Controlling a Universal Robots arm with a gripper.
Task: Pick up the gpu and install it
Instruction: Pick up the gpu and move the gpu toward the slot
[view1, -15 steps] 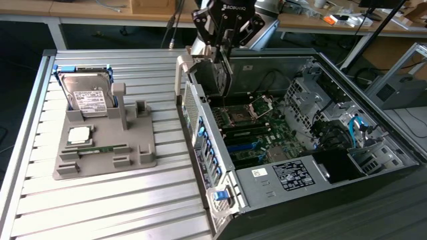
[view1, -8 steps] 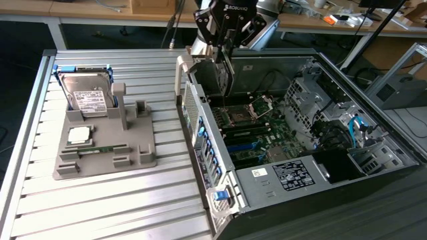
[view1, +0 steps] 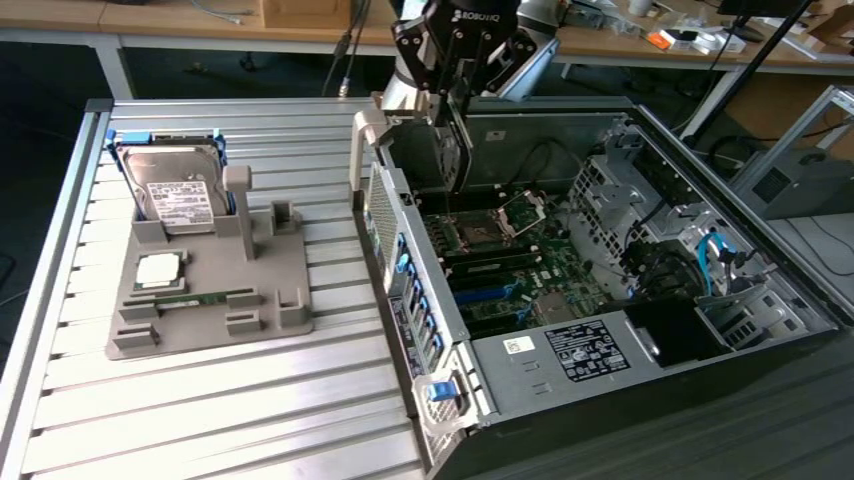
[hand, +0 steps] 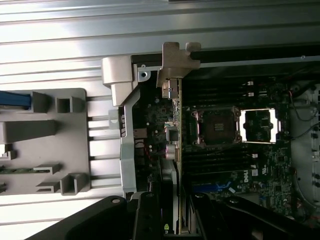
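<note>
Ribbed silver surface (view1: 200, 400) is holding the open black computer box (view1: 414, 300) — jaws are squeezing the thin green-brown gpu card (view1: 458, 150) upright, so its edge is pointing down inside.

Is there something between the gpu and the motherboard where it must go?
Nothing visible. The pincer holds the gpu on edge over the open case, and the space down to the motherboard looks free.
</note>
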